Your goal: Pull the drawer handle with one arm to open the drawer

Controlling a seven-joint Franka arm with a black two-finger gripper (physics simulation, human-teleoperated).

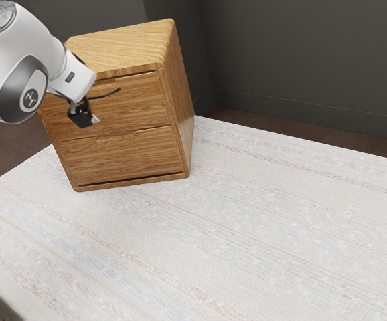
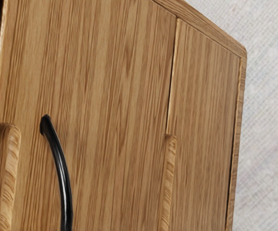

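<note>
The arm [image 1: 19, 73] comes in from the exterior view's upper left, its white and grey links bent down across the cabinet's [image 1: 123, 43] front corner. The black hand [image 1: 82, 119] hangs at the end of the wrist, right in front of the upper drawer [image 1: 126, 107], at the end of the handle [image 1: 105, 93] nearer the exterior view's left and a little below it. Whether the hand is released, clenched, or grasping the handle cannot be told from here, as the wrist covers that end of the handle.

The cabinet is light oak with a strong grain and stands on the pale woven surface [image 1: 260, 221], toward its far corner on the exterior view's left. It has two drawers, one above the other. The handle is a thin black bow that stands out from the upper drawer's front.

In the wrist view the handle [image 2: 57, 163] curves over the drawer front [image 2: 105, 120] close under the hand. A straight seam parts this front from the lower drawer [image 2: 204, 134], and beyond the cabinet's edge lies the surface [image 2: 269, 96]. A narrow dark gap runs along the upper drawer's far edge.
</note>
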